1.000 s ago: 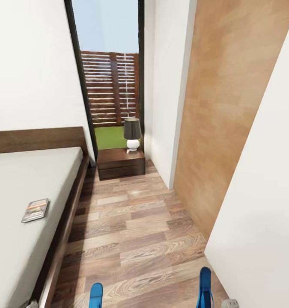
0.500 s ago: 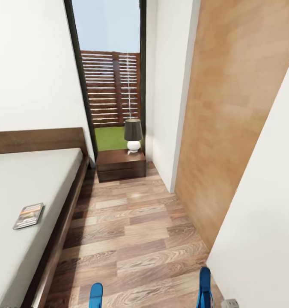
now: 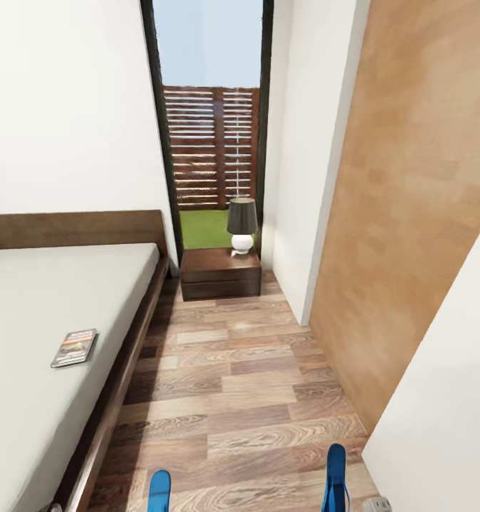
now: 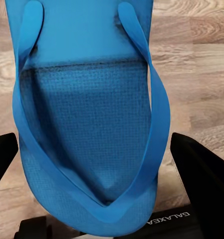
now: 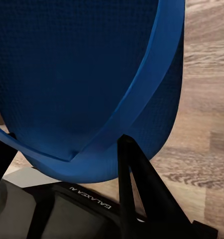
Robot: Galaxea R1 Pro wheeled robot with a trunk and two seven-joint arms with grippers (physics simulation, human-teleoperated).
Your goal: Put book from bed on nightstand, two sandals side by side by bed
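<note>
In our left wrist view, the left gripper has its two dark fingers spread wide to either side of a bright blue flip-flop, the left sandal. The toe end of its sole sits down between them against the gripper body, strap side facing the camera. The fingers stand at the sandal's edges here, and they are gripping it.

In our right wrist view, the right gripper has one dark finger crossing in front of the rim of the right sandal, whose dark blue sole and strap loom close to the lens. The sandal's end rests between the fingers and looks clamped.

From the head camera, the tips of both sandals rise at the lower edge, the left one near the bed frame and the right one near the white wall, well apart from each other, above the wood-plank floor.

The book lies flat on the grey-beige mattress of the bed, near its floor-side edge. Beyond the bed's dark headboard, the nightstand stands under the tall dark-framed window, bearing a lamp with a dark shade and white base. A tan wooden door lines the right side.
</note>
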